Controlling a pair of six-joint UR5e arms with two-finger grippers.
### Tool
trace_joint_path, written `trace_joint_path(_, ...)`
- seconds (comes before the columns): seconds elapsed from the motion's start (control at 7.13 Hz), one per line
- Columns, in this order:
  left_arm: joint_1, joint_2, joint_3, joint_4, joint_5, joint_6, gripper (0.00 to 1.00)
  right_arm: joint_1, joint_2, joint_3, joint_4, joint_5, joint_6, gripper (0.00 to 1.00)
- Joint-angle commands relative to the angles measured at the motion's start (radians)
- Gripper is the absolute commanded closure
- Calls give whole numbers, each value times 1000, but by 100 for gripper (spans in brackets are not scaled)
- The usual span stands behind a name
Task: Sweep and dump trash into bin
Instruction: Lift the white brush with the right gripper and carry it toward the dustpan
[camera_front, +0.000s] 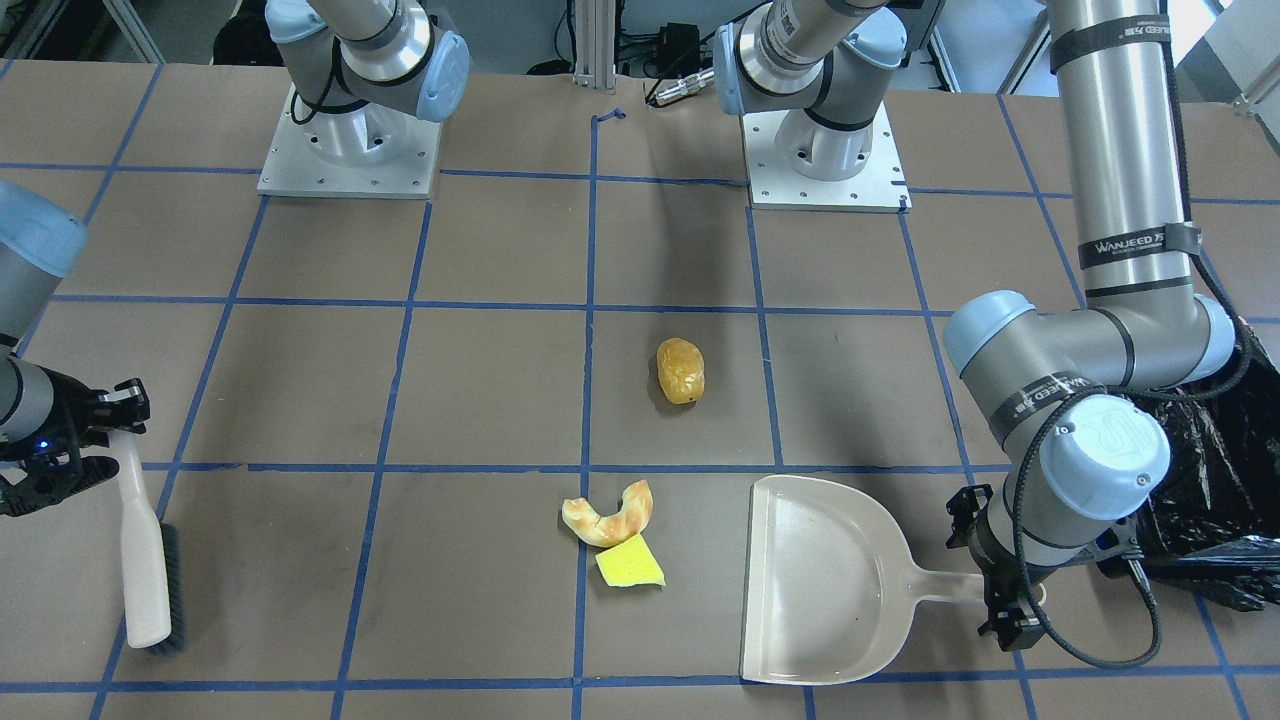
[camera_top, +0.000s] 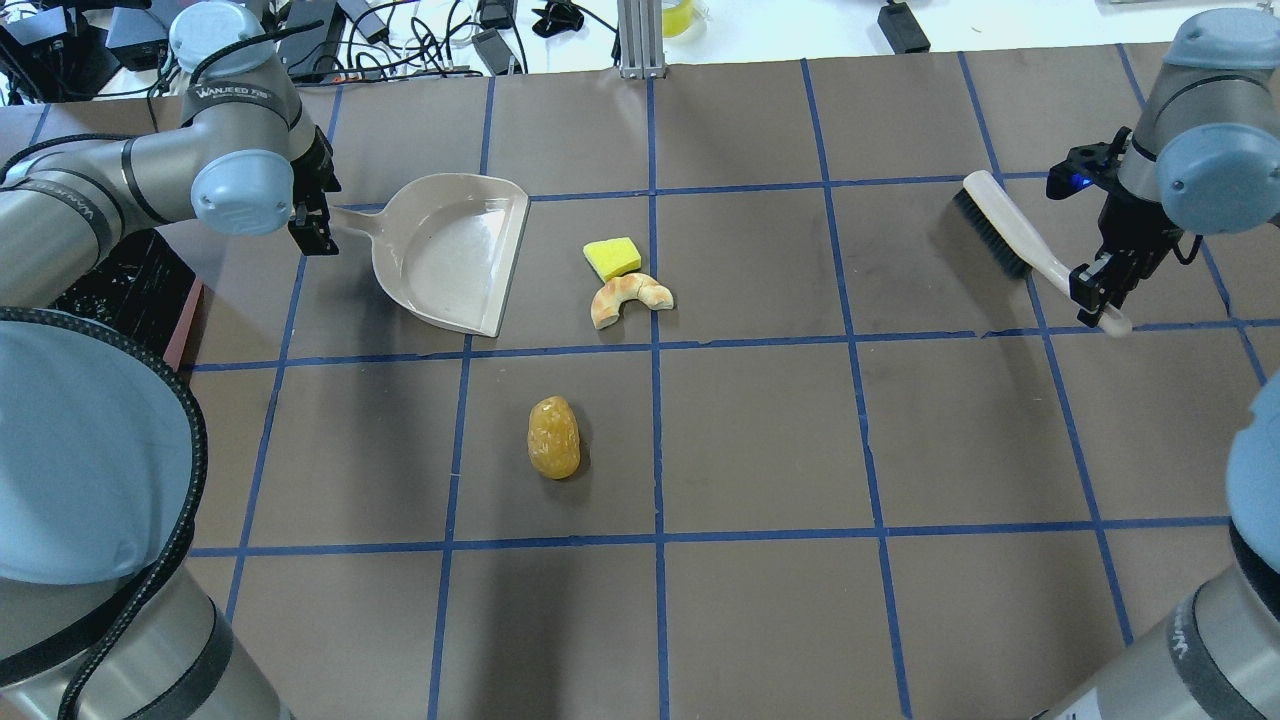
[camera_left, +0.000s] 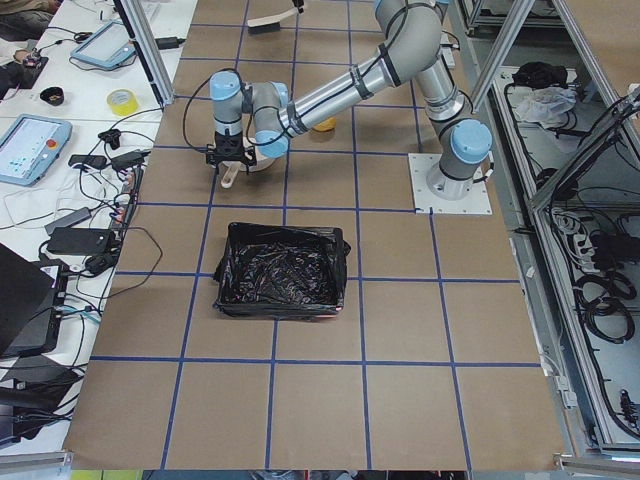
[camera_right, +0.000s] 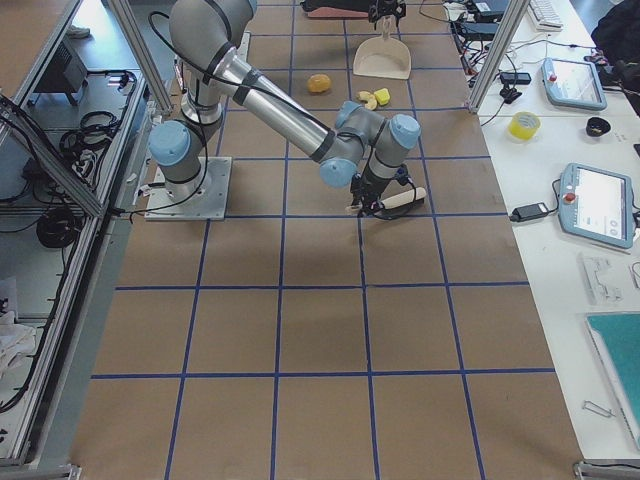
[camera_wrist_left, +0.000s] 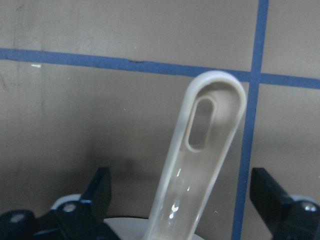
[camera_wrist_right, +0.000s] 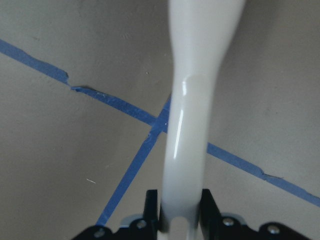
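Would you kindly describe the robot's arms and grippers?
Left arm and right arm: silver tubes, pale-blue joint caps; black WANJEED bands and cable on the left. Left gripper and right gripper: black; blue light on the right.

brown table (camera_top: 760, 450) gridded with blue tape carries: lumpy golden-brown potato-like lump (camera_top: 554, 437); curved orange-cream crust-like piece (camera_top: 628, 297) just beside flat yellow sponge-like scrap (camera_top: 612, 257); beige plastic dustpan (camera_top: 450, 255); white-handled black-bristled brush (camera_top: 1010, 235); black-bag-lined rectangular bin (camera_left: 285, 232).

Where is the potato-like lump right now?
In the overhead view, the golden-brown lump lies alone left of centre, nearer the robot than the crust piece and dustpan.
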Motion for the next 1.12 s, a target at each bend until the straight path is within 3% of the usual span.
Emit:
trace_joint_path(0.0, 0, -4, -6, 0, 6, -2, 6, 0, 0, 2, 3, 5, -2, 91)
trace_joint_path(0.28, 0, 4, -9, -2, -6, -17, 100, 1, -13, -9, 11, 11, 45, 96)
trace_joint_path(0.7, -2, 13, -8, -3, 3, 17, 100, 12, -36, -12, 35, 16, 131, 99)
trace_joint_path(0.98, -31, 53, 3, -12, 16, 18, 100, 97, -81, -14, 102, 19, 325, 100)
